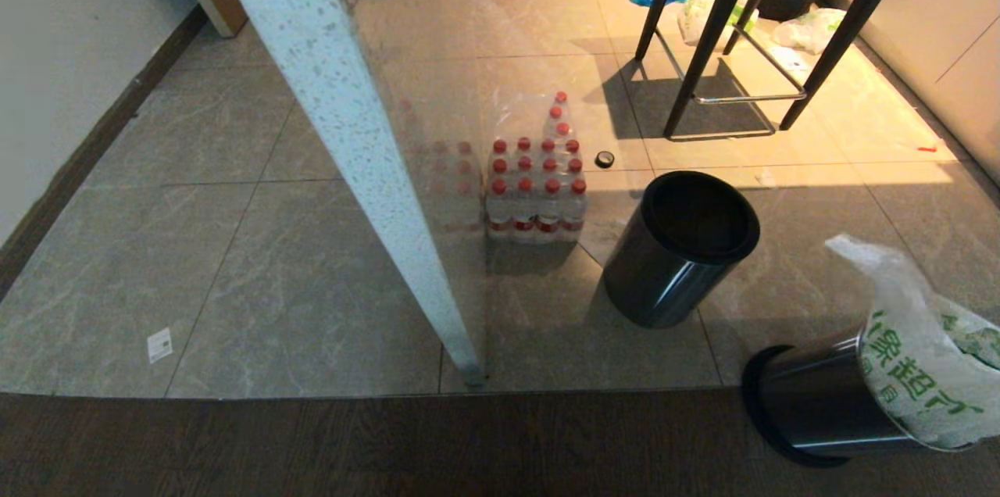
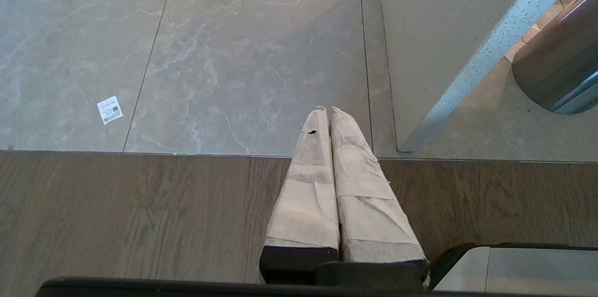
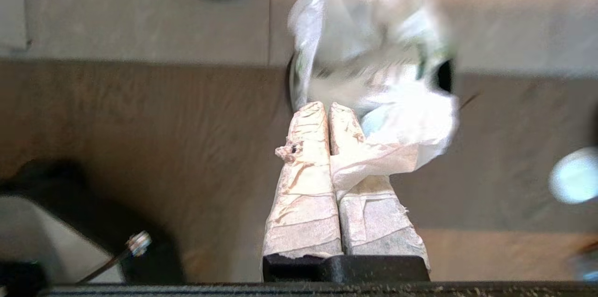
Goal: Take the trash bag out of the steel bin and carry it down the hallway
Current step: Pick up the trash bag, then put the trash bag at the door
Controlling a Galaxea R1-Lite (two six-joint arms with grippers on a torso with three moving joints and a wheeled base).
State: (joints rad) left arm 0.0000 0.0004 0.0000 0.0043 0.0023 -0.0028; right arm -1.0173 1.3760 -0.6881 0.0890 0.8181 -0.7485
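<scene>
Head view: the steel bin [image 1: 820, 403] stands upright on the floor at lower right, with the trash bag [image 1: 926, 360] bulging out of its mouth; neither of my hands appears here. A second, upright dark bin [image 1: 680, 247] stands beside a pack of red-capped bottles [image 1: 535, 192] under the counter [image 1: 351, 130]. Left wrist view: my left hand [image 2: 325, 112] hangs over the wood-to-tile floor edge, fingers pressed together, holding nothing. Right wrist view: my right hand [image 3: 322, 108] is closed, pinching a fold of the trash bag [image 3: 397, 115] between its fingers; the steel bin's rim [image 3: 446, 75] shows behind the plastic.
</scene>
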